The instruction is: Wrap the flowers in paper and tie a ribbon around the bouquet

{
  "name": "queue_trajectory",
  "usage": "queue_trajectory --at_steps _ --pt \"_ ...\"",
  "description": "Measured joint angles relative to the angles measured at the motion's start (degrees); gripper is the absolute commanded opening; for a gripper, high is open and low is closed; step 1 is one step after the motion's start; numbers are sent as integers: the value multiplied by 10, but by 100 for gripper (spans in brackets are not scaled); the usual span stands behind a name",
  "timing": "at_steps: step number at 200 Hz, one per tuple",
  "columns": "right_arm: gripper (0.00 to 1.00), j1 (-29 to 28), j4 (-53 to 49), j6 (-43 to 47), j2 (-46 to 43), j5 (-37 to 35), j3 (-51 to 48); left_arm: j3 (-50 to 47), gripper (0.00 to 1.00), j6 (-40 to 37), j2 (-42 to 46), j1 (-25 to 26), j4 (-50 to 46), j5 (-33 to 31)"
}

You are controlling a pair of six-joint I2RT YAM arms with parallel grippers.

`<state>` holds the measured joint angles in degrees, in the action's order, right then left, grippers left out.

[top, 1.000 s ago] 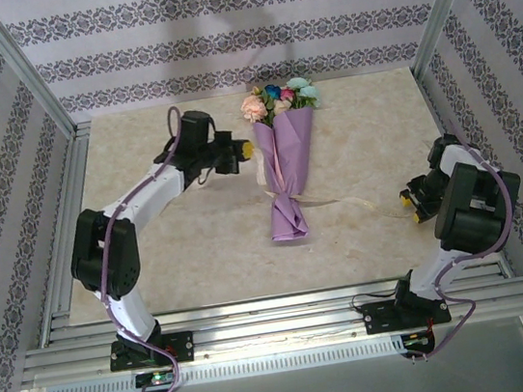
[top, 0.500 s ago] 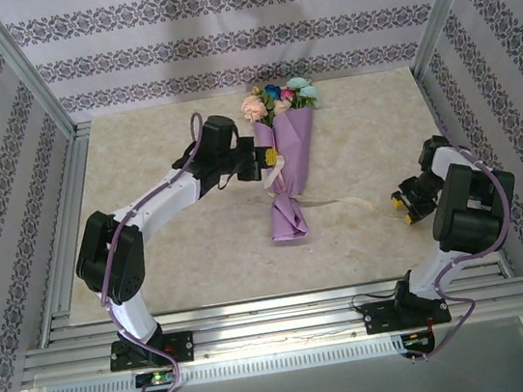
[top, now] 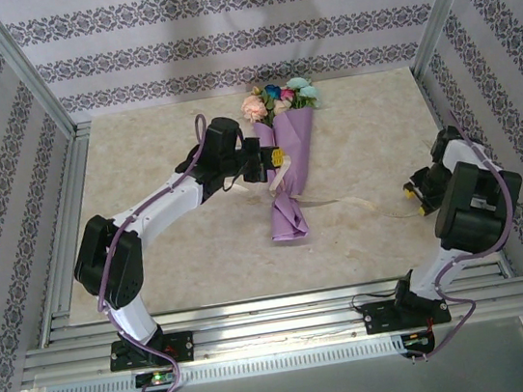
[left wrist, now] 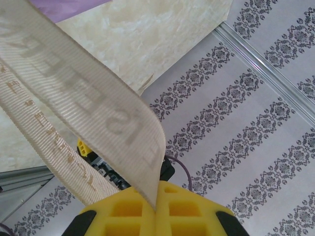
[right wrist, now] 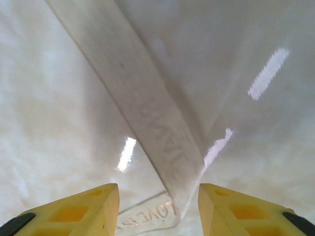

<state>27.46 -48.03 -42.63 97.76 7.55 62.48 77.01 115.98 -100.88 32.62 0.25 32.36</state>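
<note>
The ribbon (left wrist: 88,113) is thin, light and floppy — the left gripper (left wrist: 156,204) pinches one end just beside the bouquet (top: 292,148), and the other end lies on the table (top: 203,263) between the parted jaws of the right gripper (right wrist: 157,196), best taken flat near its tip.

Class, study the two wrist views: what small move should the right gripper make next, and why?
Probably close the right gripper on the ribbon. Its jaws stand apart with the ribbon lying on the table between them, while the left gripper is shut on the ribbon beside the bouquet.
</note>
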Motion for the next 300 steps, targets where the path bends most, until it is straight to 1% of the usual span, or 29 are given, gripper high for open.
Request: queue_trajectory --at_steps 22,52,70,89,106,112,114,115,116,132,135,136,163,175,190,208,229,240,255,277,279,287,292,300 --pt "52 2 0 42 4 -10 40 0 0 -12 0 0 0 0" --pt "55 2 -6 102 26 -37 117 0 0 -32 0 0 1 0" --pt "54 2 -11 132 57 -52 150 -4 0 -37 0 0 9 0" --pt "51 2 -27 158 107 -63 175 -12 0 -37 0 0 23 0" --pt "45 2 -39 179 151 -73 184 -16 0 -37 0 0 33 2" --pt "40 2 -42 185 162 -75 185 -18 0 -37 0 0 37 2" --pt "36 2 -44 184 165 -76 185 -18 0 -37 0 0 39 3" --pt "36 2 -45 186 167 -76 185 -19 0 -37 0 0 39 3" --pt "33 2 -46 188 168 -76 185 -19 0 -37 0 0 40 3" --pt "4 2 -58 202 185 -79 189 -23 0 -36 -1 0 49 3" --pt "0 2 -58 201 187 -71 191 -23 0 -36 -1 0 50 3" --pt "0 2 -58 203 187 -69 192 -23 0 -36 -2 0 50 3" --pt "0 -18 -57 221 188 -64 208 -23 0 -36 -7 0 55 7" --pt "0 -43 -57 231 188 -57 211 -23 0 -36 -9 0 54 7" --pt "0 -92 -55 244 185 -43 212 -23 0 -36 -10 0 54 8" --pt "0 -163 -47 256 172 -16 201 -23 0 -36 -10 0 54 11" --pt "0 -242 -39 266 123 13 154 -23 0 -36 -11 -1 54 15" --pt "0 -268 -38 266 89 23 123 -23 0 -37 -12 -1 54 17" --pt "0 -271 -40 266 48 27 85 -23 0 -37 -14 -1 54 19" --pt "0 -221 -43 266 21 24 64 -21 0 -41 -20 -1 51 20" --pt "3 -214 -43 265 21 22 64 -20 0 -42 -21 -1 50 20" --pt "24 -192 -41 263 19 9 65 -18 0 -43 -22 -1 48 20" --pt "35 -180 -41 257 19 -1 66 -17 0 -44 -23 -1 47 20" --pt "47 -158 -43 248 17 -20 71 -16 0 -47 -23 -1 44 20"
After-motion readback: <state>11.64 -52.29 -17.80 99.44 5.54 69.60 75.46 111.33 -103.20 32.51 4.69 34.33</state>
